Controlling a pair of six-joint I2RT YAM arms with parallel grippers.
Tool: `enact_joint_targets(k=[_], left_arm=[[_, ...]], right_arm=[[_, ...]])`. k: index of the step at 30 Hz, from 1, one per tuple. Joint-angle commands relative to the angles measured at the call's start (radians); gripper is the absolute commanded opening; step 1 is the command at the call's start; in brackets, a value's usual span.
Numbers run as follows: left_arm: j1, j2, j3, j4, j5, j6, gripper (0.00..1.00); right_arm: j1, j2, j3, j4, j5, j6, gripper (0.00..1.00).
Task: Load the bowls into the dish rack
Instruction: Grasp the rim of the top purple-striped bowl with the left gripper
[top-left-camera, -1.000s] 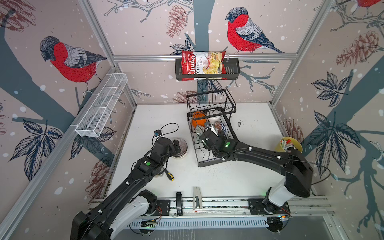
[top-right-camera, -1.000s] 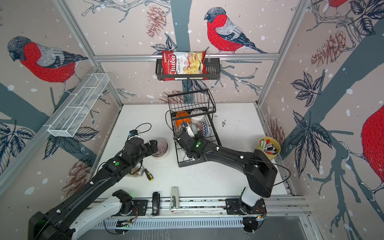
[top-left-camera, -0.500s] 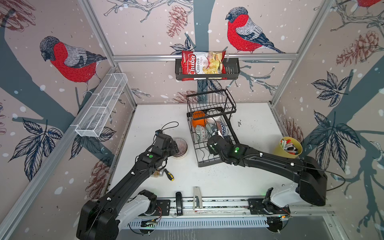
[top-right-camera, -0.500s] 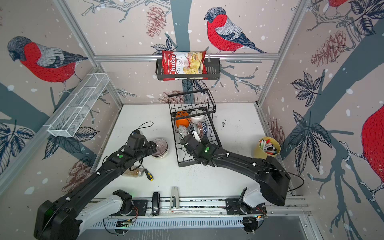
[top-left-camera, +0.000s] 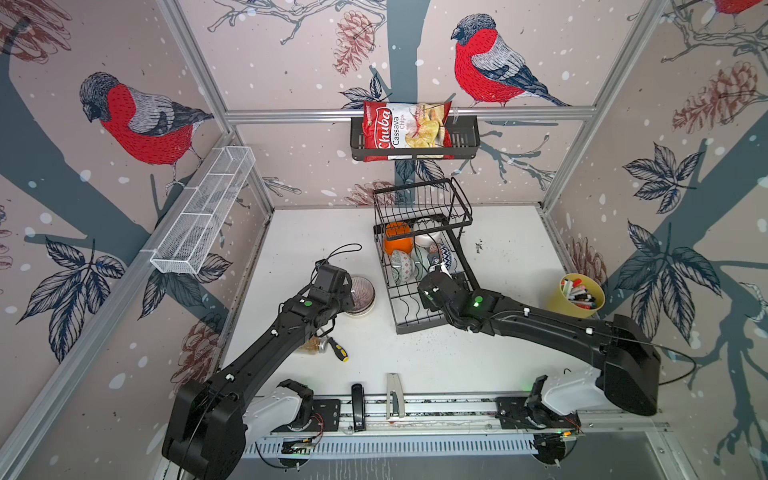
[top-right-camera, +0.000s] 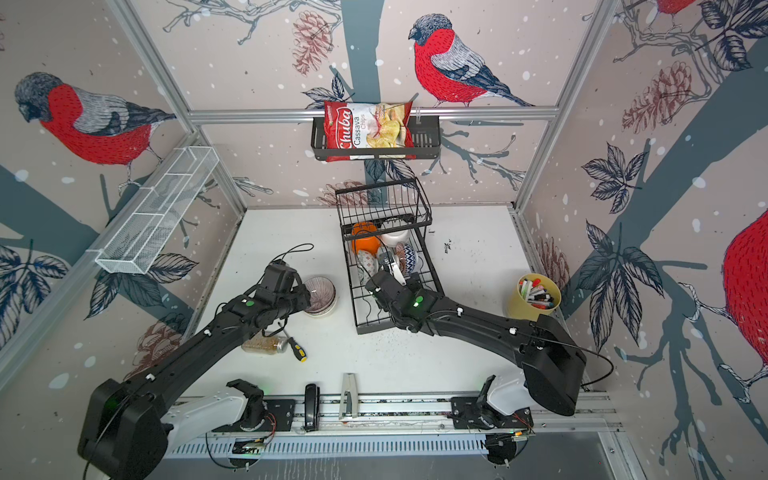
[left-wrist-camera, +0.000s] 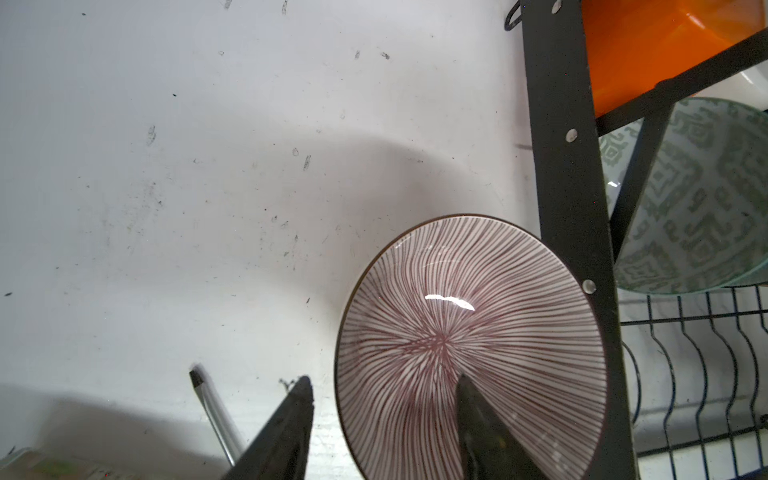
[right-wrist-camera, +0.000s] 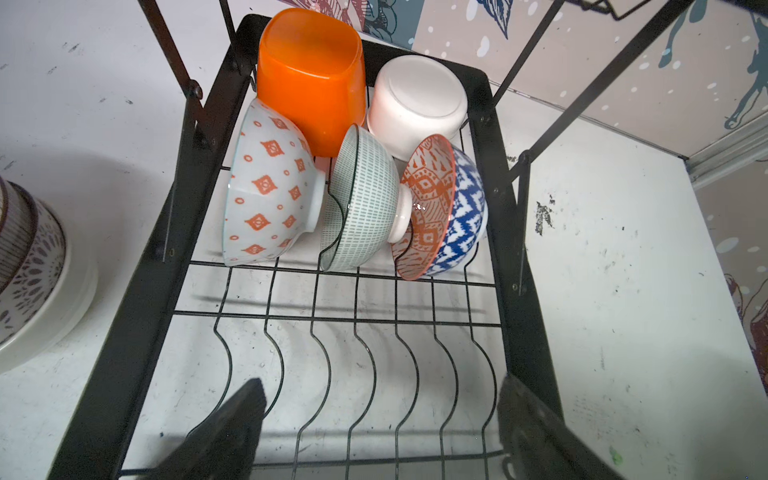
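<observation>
Left wrist view is showing the left gripper (left-wrist-camera: 382, 378) part-open astride the rim of the striped bowl (left-wrist-camera: 469, 332), just beside the dish rack (left-wrist-camera: 569, 208); that thin pinch is likely risking a slip against its post. Right gripper (right-wrist-camera: 382, 386) is hovering open, empty.

Red chips bag (top-left-camera: 405, 131) in wall basket (top-left-camera: 466, 141): "Chuba Cassava Chips".

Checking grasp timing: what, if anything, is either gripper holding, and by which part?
Nothing is clamped yet. The left gripper straddles the rim of the mauve-striped round ceramic bowl, gap showing; the right gripper hangs open and empty over the black wire dish rack.
</observation>
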Motion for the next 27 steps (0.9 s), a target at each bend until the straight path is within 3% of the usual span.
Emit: enact_joint_targets(k=[1,27], left_arm=[[0.003,0.010,-0.005,-0.008,-0.019,0.013,0.50],[0.008,0.062,-0.005,0.024,-0.029,0.012,0.10]], right_arm=[[-0.002,0.009,0.001,0.019,-0.001,0.006,0.88],[-0.001,0.072,0.031,0.005,0.001,0.006,0.88]])
